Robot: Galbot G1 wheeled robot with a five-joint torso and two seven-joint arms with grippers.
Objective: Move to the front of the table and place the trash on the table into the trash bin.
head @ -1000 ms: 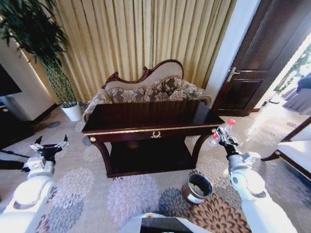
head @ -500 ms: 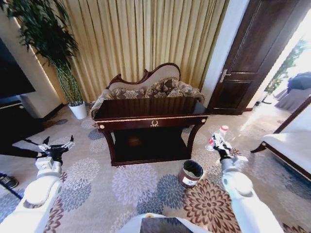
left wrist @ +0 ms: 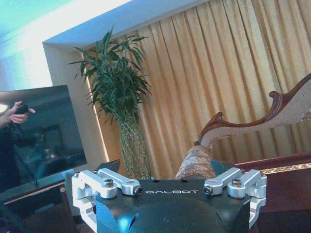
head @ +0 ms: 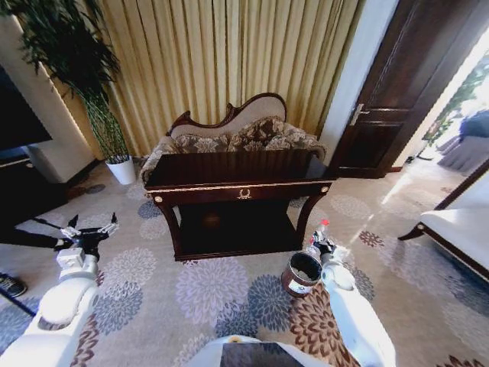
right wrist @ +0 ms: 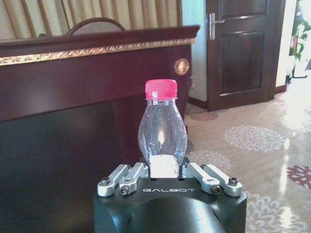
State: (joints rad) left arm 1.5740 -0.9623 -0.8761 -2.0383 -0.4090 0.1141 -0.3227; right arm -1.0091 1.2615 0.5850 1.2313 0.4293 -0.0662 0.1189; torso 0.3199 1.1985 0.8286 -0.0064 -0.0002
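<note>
Head view: right gripper (head: 315, 242) clamps the bottle (head: 318, 233) beside the trash bin (head: 301, 273), before the table (head: 237, 177). Left gripper (head: 90, 232) hangs aside, fingers seemingly apart.

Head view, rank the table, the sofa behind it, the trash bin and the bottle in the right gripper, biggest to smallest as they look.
1. The table, then the sofa; the table hides part of the sofa.
2. The trash bin.
3. The bottle, held by the right gripper just above the bin.
</note>
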